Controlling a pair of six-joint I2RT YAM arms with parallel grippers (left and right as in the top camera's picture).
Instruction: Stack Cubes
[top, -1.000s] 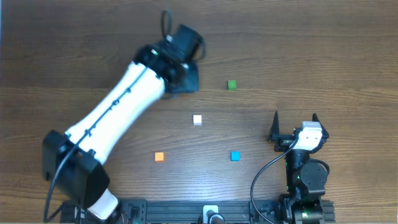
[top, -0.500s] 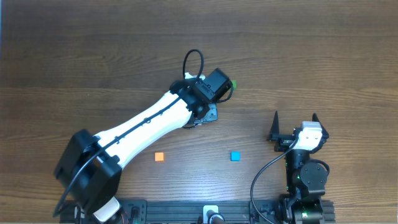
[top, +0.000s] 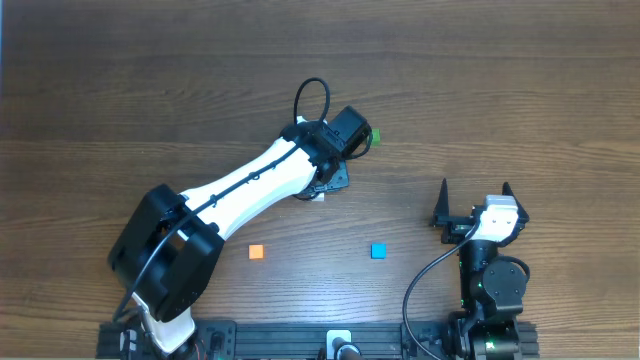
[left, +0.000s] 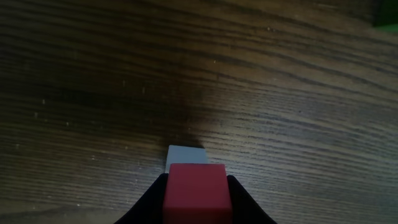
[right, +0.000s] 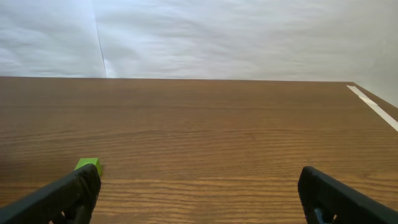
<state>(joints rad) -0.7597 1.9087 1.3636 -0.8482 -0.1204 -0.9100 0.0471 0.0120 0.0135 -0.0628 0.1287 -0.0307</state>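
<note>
A dark brown, wood-grain bench (top: 120, 80) carries four small cubes, each lying flat on its surface. A small green cube (top: 375, 134) sits farthest from the bench's near edge, right of centre. A small white cube (left: 185, 154) lies closer to the middle, apart from the green one. Nearer the front, a small orange cube (top: 256, 252) and a small blue cube (top: 378, 251) lie level with each other and well apart, orange to the left, blue to the right. A thin pale strip (right: 373, 106) runs across the bench surface towards its far edge.
</note>
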